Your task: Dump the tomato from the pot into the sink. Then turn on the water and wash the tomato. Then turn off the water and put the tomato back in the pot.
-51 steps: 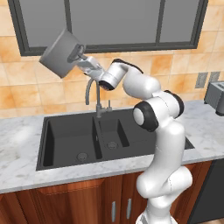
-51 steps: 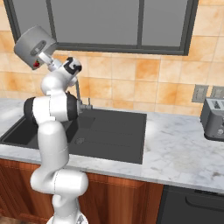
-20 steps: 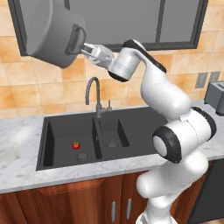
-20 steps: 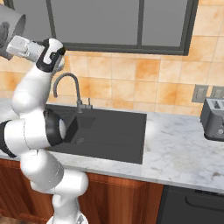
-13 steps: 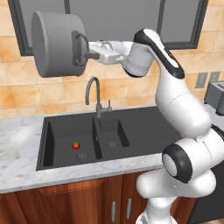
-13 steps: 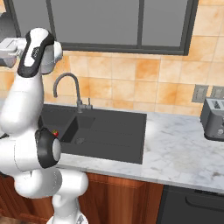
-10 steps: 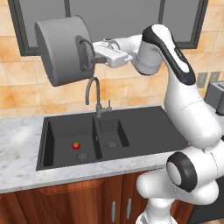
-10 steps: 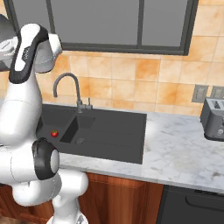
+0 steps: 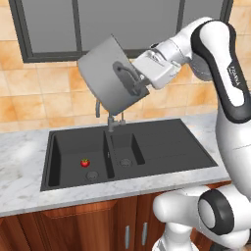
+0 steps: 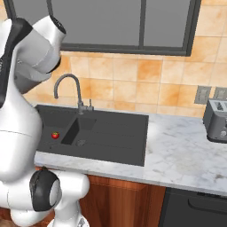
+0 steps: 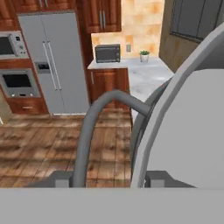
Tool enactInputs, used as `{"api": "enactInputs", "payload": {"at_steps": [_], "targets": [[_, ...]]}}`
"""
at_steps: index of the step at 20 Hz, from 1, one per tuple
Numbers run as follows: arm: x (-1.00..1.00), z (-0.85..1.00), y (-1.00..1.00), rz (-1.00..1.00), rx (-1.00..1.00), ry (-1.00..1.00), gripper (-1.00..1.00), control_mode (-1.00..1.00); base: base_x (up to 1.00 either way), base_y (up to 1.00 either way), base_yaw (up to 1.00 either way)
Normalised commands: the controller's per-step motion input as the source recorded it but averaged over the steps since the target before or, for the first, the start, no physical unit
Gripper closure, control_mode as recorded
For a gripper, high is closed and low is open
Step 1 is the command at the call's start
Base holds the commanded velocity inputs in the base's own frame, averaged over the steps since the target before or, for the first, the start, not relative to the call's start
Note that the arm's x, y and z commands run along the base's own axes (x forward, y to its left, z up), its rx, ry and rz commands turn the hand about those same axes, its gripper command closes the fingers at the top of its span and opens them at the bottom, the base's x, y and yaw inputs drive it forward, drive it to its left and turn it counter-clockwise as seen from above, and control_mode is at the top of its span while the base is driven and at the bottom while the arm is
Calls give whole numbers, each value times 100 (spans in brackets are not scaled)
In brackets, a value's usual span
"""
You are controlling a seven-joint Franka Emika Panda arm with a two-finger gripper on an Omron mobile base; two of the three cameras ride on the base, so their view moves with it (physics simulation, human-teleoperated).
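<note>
The grey pot [image 9: 104, 78] hangs tilted in the air above the dark sink [image 9: 162, 165], in front of the window. My gripper [image 9: 136, 81] is shut on its side handle [image 11: 93, 126], and the pot's wall [image 11: 188, 135] rises close on the right of the hand view. The small red tomato [image 9: 85, 162] lies in the left basin near its drain, also seen from the other side as the tomato [image 10: 55, 135] in the sink [image 10: 115, 133]. No water runs from the gooseneck faucet [image 10: 70, 90], whose upper part is behind the pot in the left base view.
A marble counter [image 10: 186, 155] runs to the right of the sink, with a grey toaster [image 10: 217, 119] at its far end. The tiled wall and window stand behind the faucet. My own arm [image 10: 22, 88] fills the left of the right base view.
The tomato dropped from the pot into the left basin early on and has lain still since. The arm has swung the pot right and lower, over the sink.
</note>
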Motion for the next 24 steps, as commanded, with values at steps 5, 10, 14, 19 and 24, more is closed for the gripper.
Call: {"api": "enactInputs", "payload": {"at_steps": [5, 10, 14, 19, 24], "targets": [[0, -32, -88, -33, -29, -4, 100, -100, 0, 0, 0], [0, -49, -88, -32, -23, -3, 100, -100, 0, 0, 0], [0, -61, -98, -29, -15, 0, 100, -100, 0, 0, 0], [7, -69, -99, -29, -8, 3, 100, -100, 0, 0, 0], [36, -46, -99, -27, -1, 14, 100, -100, 0, 0, 0]]}}
